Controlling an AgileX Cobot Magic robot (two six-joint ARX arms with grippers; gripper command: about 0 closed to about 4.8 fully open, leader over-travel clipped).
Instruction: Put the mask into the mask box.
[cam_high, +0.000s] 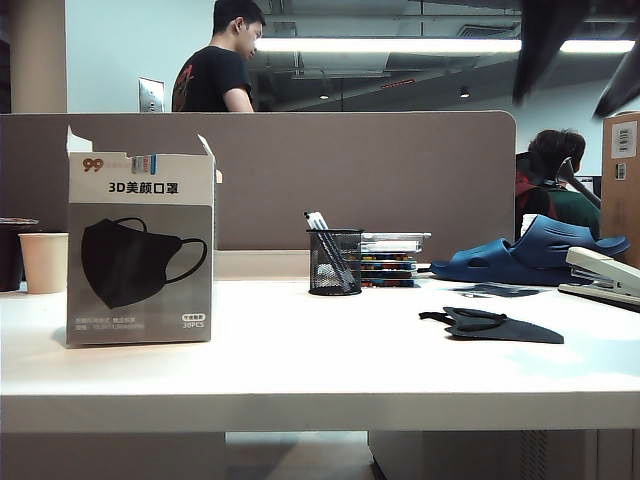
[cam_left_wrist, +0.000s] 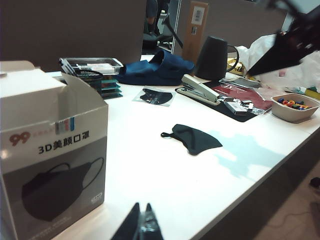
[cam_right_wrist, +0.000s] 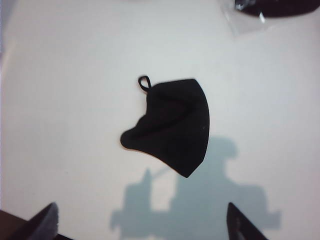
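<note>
A black mask (cam_right_wrist: 172, 125) lies flat on the white table (cam_high: 300, 370), well apart from the open-topped mask box (cam_high: 140, 255) at the far left. It looks light, soft and floppy — best pinched at a folded edge, pressing into the table. The right hand (cam_right_wrist: 142, 220) hangs high above it, fingers spread wide. The left hand (cam_left_wrist: 140, 226) hovers near the box, fingers pressed together, empty.

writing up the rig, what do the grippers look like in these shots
Both are black. The left gripper shows two thin tapered fingers ending in points. The right gripper shows two dark wedge-shaped fingertips; from the exterior view it appears as blurred black pointed shapes. No cables or markings are visible.
</note>
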